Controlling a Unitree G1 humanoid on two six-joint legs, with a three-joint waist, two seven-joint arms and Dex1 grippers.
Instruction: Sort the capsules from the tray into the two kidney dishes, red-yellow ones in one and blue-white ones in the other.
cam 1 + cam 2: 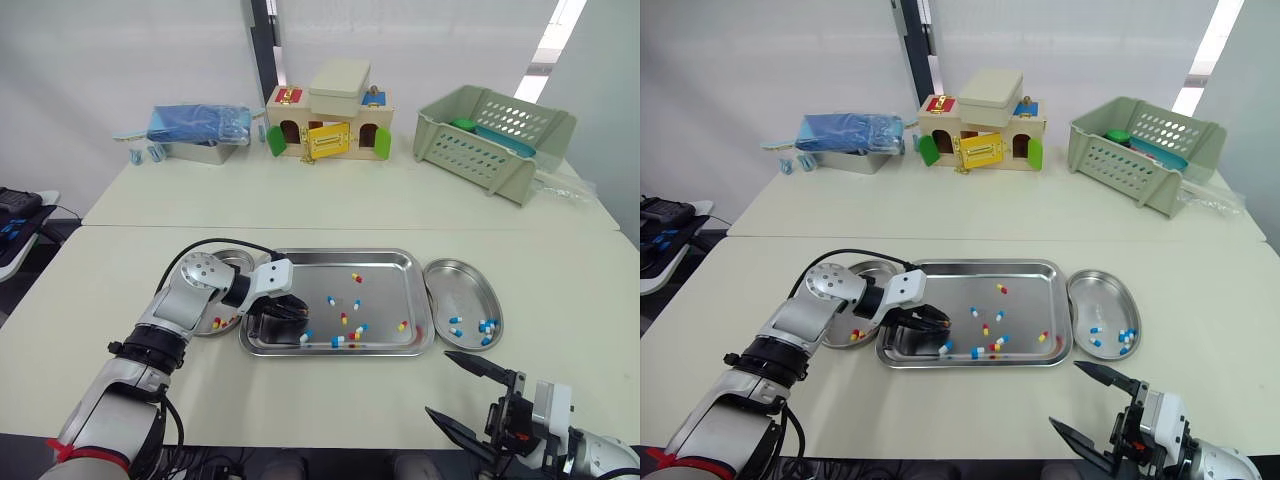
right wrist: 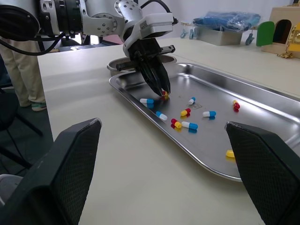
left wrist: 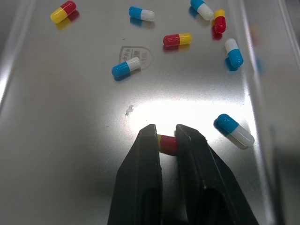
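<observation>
On the table (image 1: 560, 290), the steel tray (image 1: 340, 252) sits mid-frame between two kidney dishes (image 1: 462, 285); my right gripper (image 1: 437, 381) hangs spread at lower right. My left gripper (image 3: 166, 136) pinches a red-yellow capsule (image 3: 168, 143) at the tray's lower left: light, slick and likely crushable, so I judge a gentle squeeze across its middle best.

Your cream table (image 1: 330, 205) bears a rectangular steel tray (image 1: 340, 252) between two steel kidney dishes (image 1: 455, 285); behind them stand a wooden toy house (image 1: 325, 125) and a green plastic basket (image 1: 490, 135).
</observation>
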